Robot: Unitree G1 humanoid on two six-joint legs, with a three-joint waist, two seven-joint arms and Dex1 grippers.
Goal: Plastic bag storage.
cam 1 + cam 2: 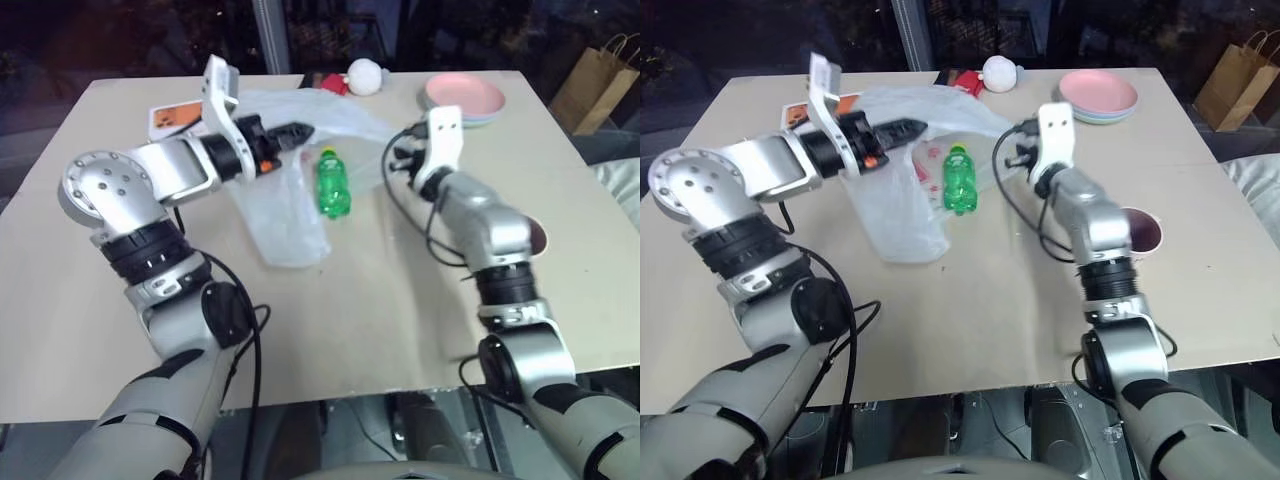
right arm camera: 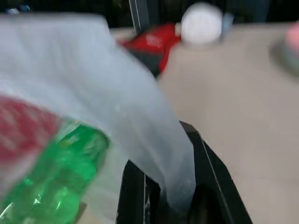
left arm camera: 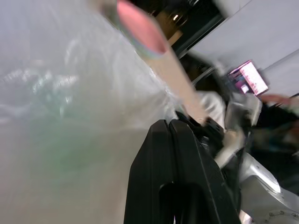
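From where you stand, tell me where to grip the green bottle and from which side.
Grip the green bottle across its middle, from above. It lies flat on the plastic bag, cap pointing away, so the rounded sides are exposed; probably easiest for the right gripper, now shut on the bag.

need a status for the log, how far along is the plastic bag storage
Early stage. Done: both grippers have hold of the plastic bag. The left gripper is shut on one part of it and lifts it off the table; the right gripper is shut on an edge near the green bottle. In hand: the bag hangs loose and spread between them. Left: gathering or folding it and putting it away; nothing looks folded yet.
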